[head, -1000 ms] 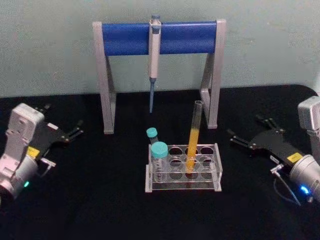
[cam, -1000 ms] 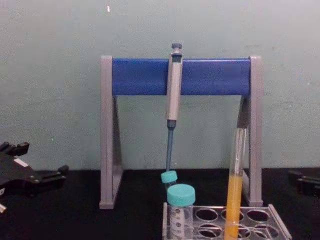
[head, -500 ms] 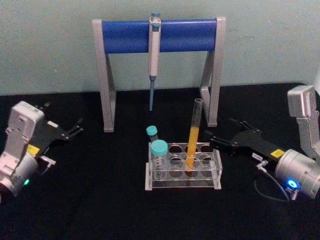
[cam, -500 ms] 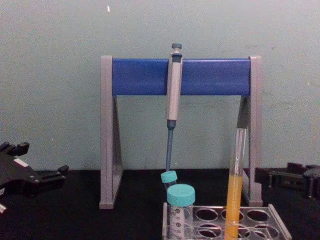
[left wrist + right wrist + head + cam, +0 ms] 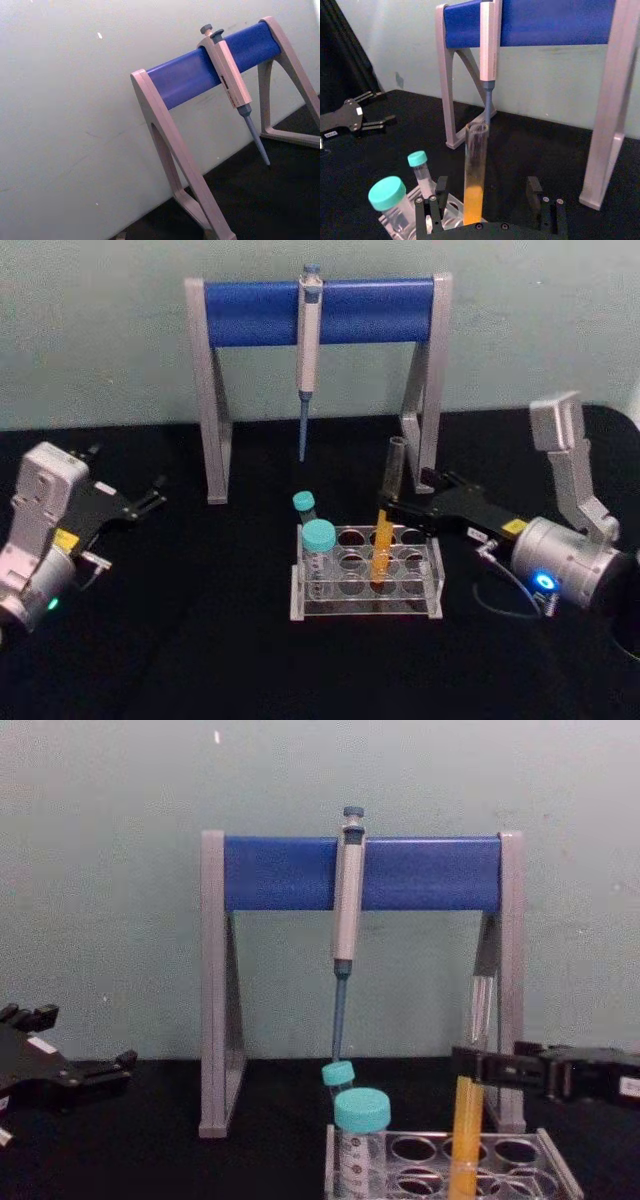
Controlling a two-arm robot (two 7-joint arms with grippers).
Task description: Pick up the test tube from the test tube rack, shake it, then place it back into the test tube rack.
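Note:
The test tube (image 5: 384,548), a tall clear tube with orange-yellow liquid in its lower half, stands upright in the test tube rack (image 5: 432,585) at the table's middle. My right gripper (image 5: 392,506) has reached in from the right and is open, its fingers on either side of the tube at mid-height. In the right wrist view the tube (image 5: 475,170) stands between the two fingers (image 5: 432,205), nearer one of them, with clear gaps. From the chest the right gripper (image 5: 475,1065) crosses the tube (image 5: 467,1120). My left gripper (image 5: 125,478) rests open at the far left.
Two teal-capped vials (image 5: 319,537) stand in the rack's left end. Behind the rack is a grey-legged stand with a blue crossbar (image 5: 250,315), and a pipette (image 5: 308,350) hangs from it. The stand's right leg (image 5: 425,430) is close behind the right gripper.
My right gripper has moved left from the table's right side until its open fingers straddle the test tube. The tube, rack and left arm have stayed put.

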